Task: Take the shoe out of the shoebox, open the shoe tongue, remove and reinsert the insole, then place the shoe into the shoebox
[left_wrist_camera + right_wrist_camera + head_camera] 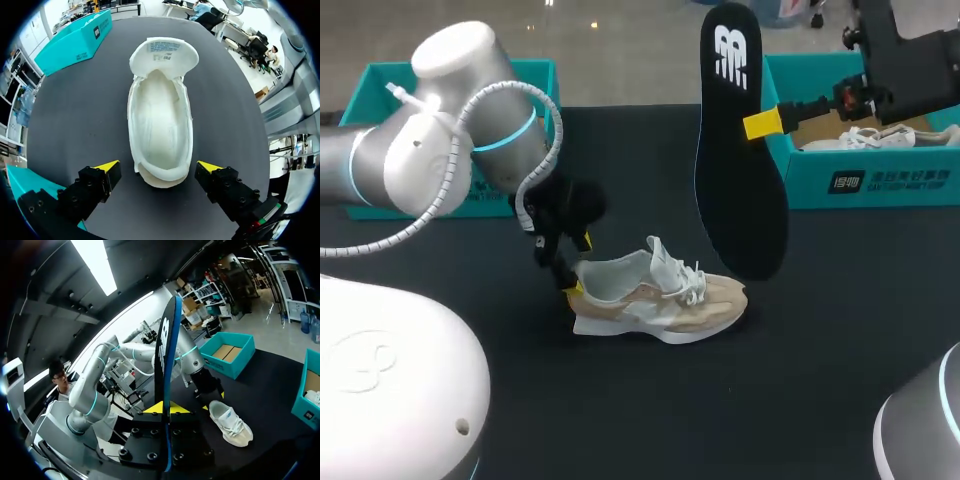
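**Insole held aloft, shoe standing on the worktop**

The shoe (660,295) stands upright on the dark worktop (620,420). Its tongue (162,55) is folded forward, so the pale lining inside is laid bare. The left tool (159,170) sits right at the shoe's heel and is released. Its two yellow tips stand wide, one on each side of the heel. From the left wrist, a strip of worktop shows between each tip and the shoe.

Up off the worktop, above and behind the shoe's toe, hangs the black insole (740,150). It stands nearly on end with its broad end down, near the toe. The right tool (165,410) is clenched on it, one yellow tip pressed to each flat face, toward the insole's upper half.

Beyond the shoe's toe, at the back of the worktop, is the teal right shoebox (880,180). It is open, and a second shoe (880,138), pale with white laces, lies inside it. Beyond the shoe's heel, behind the left arm, is the teal left shoebox (242,365), also open. Tan card shows on its floor.
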{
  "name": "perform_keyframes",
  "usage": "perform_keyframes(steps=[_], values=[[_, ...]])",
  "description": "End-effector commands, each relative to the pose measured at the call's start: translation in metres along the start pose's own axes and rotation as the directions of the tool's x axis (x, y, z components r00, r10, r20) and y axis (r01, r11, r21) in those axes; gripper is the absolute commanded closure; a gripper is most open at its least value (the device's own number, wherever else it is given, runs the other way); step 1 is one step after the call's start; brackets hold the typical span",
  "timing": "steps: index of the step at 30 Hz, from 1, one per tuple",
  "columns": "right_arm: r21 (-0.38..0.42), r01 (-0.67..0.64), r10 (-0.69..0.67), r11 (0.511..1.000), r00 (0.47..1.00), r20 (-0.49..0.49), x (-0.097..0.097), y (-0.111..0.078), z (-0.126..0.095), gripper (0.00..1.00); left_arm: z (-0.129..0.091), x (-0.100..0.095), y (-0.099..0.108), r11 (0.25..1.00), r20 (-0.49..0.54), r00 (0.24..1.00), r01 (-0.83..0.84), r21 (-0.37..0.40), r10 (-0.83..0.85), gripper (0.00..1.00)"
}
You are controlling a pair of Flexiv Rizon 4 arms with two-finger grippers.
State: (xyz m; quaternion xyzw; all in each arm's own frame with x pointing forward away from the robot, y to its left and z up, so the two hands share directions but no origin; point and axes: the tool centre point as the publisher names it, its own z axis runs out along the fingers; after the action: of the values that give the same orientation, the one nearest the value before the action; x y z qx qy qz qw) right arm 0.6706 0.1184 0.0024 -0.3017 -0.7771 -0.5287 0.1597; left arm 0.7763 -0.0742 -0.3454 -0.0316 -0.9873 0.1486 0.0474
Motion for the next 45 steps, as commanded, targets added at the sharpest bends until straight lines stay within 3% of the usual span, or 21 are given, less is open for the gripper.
perform_keyframes(steps=[1, 9, 17, 45], values=[[0.005, -0.001, 0.001, 1.000, 1.000, 0.001, -0.0012, 0.0021, 0.0020, 1.00, -0.0043, 0.0064, -0.0014, 0.996, 0.008, 1.000, 0.002, -0.088, -0.002, 0.00], [0.005, -0.001, 0.001, 1.000, 1.000, 0.001, -0.0012, 0.0021, 0.0020, 1.00, -0.0043, 0.0064, -0.0014, 0.996, 0.008, 1.000, 0.002, -0.088, -0.002, 0.00], [0.005, -0.001, 0.001, 1.000, 1.000, 0.001, -0.0012, 0.0021, 0.0020, 1.00, -0.0004, 0.0100, -0.0099, 0.973, 0.036, 0.999, 0.033, -0.230, -0.025, 0.00], [0.005, -0.001, 0.001, 1.000, 1.000, 0.001, -0.0012, 0.0021, 0.0020, 1.00, -0.0025, 0.0123, -0.0075, 0.971, 0.060, 0.998, 0.028, -0.236, -0.014, 0.00]])
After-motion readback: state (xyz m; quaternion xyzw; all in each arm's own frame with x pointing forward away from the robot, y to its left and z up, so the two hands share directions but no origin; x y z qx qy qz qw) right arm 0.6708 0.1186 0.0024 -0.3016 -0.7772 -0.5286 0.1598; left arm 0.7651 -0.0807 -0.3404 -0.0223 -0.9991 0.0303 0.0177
